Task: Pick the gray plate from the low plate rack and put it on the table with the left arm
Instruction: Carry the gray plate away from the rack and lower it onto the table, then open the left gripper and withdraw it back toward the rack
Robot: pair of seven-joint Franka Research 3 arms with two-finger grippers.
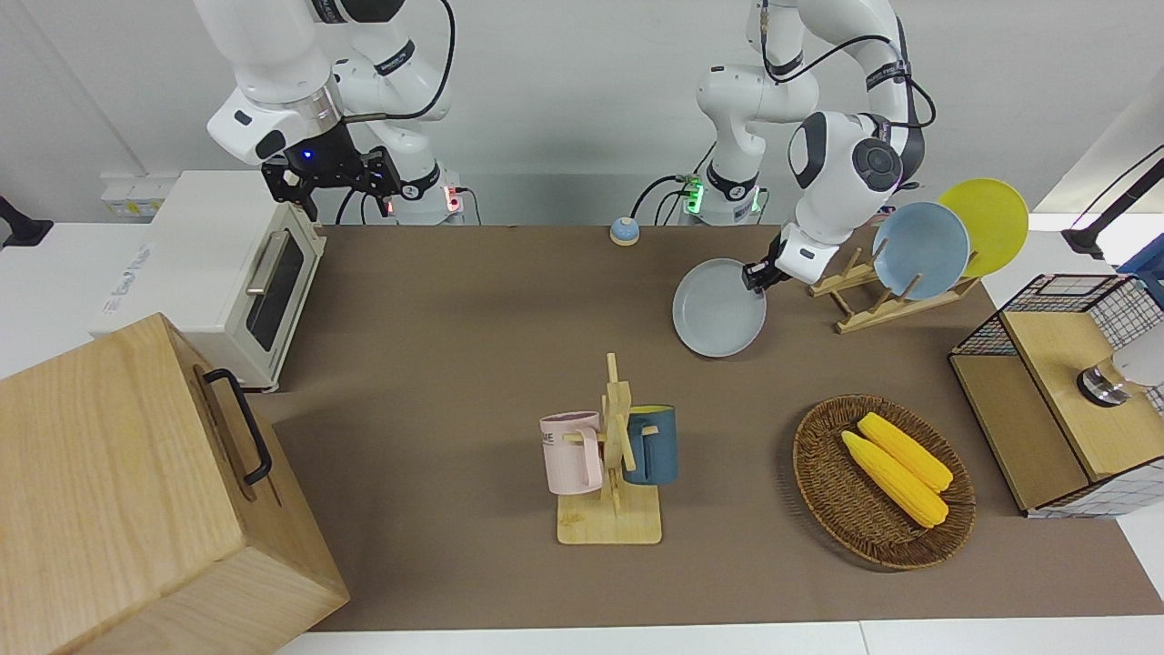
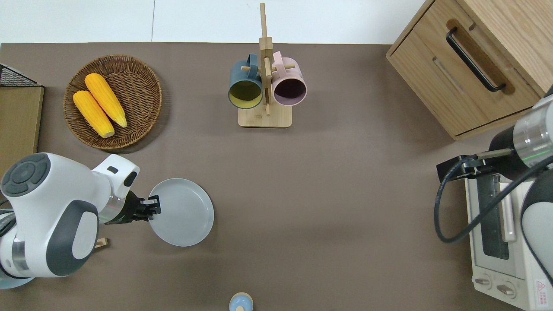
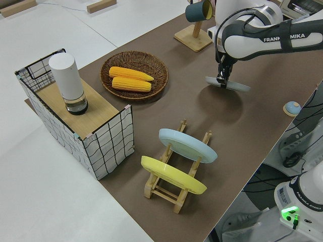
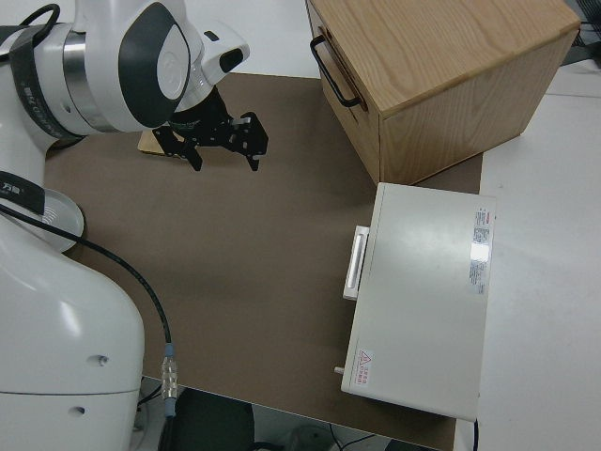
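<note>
My left gripper (image 1: 757, 276) (image 2: 151, 207) (image 3: 221, 79) is shut on the rim of the gray plate (image 1: 718, 309) (image 2: 183, 214) (image 3: 229, 84). The plate hangs nearly flat, a little above the brown table (image 1: 455, 364), and casts a shadow on it. It is clear of the low plate rack (image 1: 878, 305) (image 3: 176, 189), which stands toward the left arm's end and holds a bluer plate (image 1: 920, 250) and a yellow plate (image 1: 987, 223). The right arm is parked, its gripper (image 1: 332, 177) (image 4: 221, 141) open.
A mug tree (image 1: 614, 455) with two mugs stands mid-table. A wicker basket (image 1: 818, 473) holds two corn cobs. A wire crate (image 1: 1055, 391) sits at the left arm's end. A toaster oven (image 1: 218, 273) and a wooden cabinet (image 1: 136, 491) sit at the right arm's end.
</note>
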